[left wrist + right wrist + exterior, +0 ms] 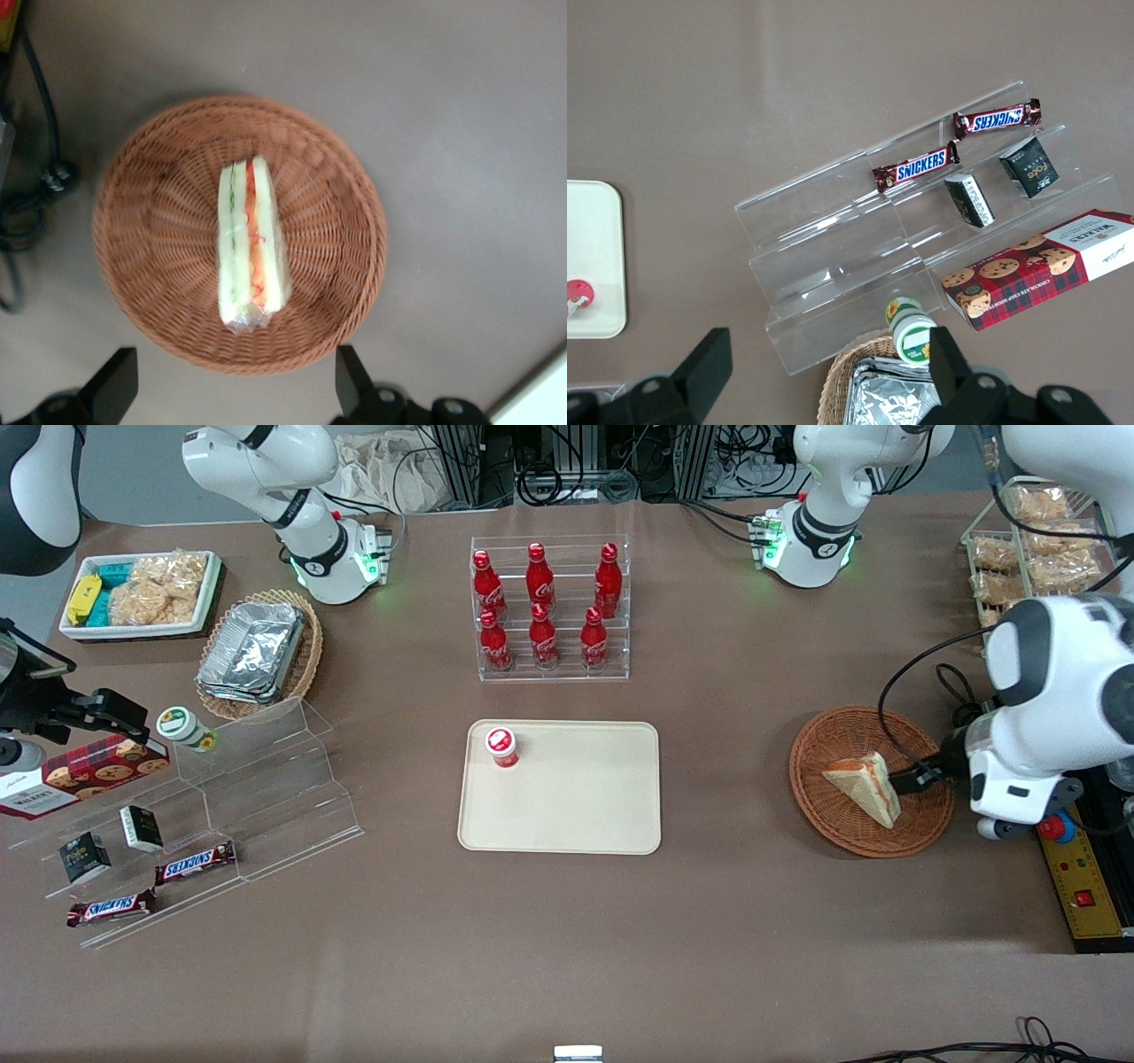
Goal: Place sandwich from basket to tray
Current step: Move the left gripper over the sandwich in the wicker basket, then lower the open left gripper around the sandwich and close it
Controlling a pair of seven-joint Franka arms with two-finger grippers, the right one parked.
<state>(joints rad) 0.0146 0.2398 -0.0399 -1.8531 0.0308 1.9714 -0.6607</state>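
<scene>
The tray (560, 788) lay mid-table with a small red-capped cup (501, 747) on it. Toward the working arm's end, the sandwich (866, 785) sat in the reddish wicker basket (833, 828). The left gripper (235, 390) hovered over the basket rim, fingers (113, 385) spread wide and empty. The wedge's long axis ran away from the fingers, centred between them, so a straight advance looked enough.

Even, bright overhead light, soft shadows; wrist views slightly blurred.
</scene>
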